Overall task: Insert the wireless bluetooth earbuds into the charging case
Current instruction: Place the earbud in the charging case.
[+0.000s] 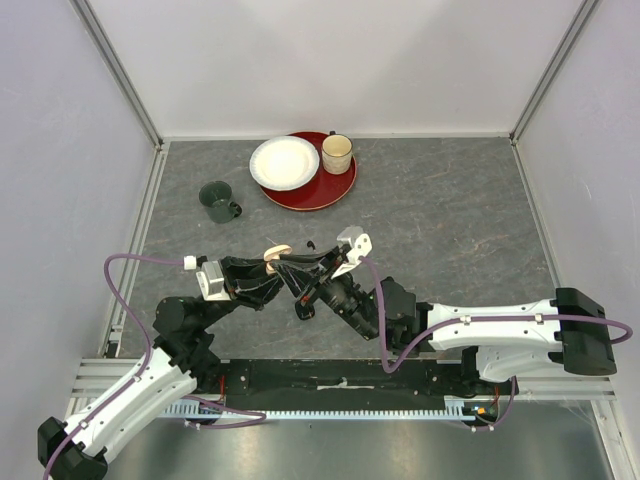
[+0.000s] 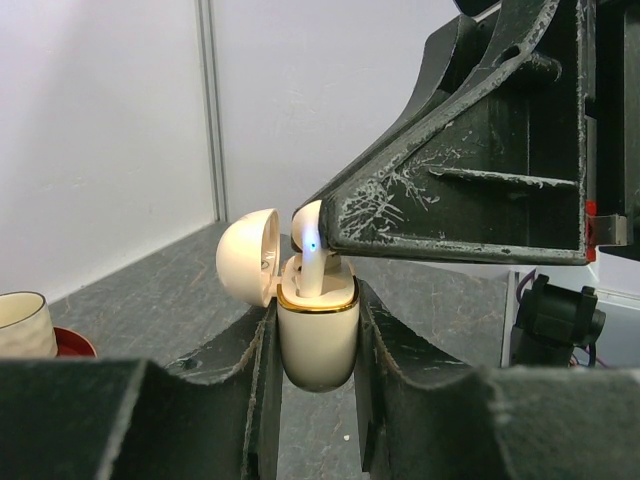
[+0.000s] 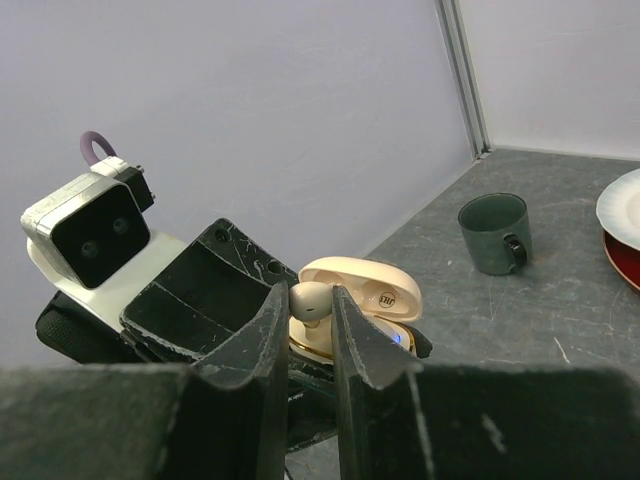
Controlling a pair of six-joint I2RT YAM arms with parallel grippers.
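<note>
Top view, centre of frame: both hands meet above the counter point(image 1: 450, 220).

Left hand point(image 2: 316, 365): narrow, clamped on the body of the beige charging case point(image 2: 318, 330). The case is upright, its lid swung open toward frame left.

Right hand point(image 3: 311, 335): pinched shut on one beige earbud point(image 3: 310, 298). The stem points down into the case mouth, and a small blue light glows on the bud.

Upper part of top view: green mug point(image 1: 218, 201) on the counter; white plate point(image 1: 284, 162) and beige cup point(image 1: 337, 153) on a red tray point(image 1: 330, 192).
</note>
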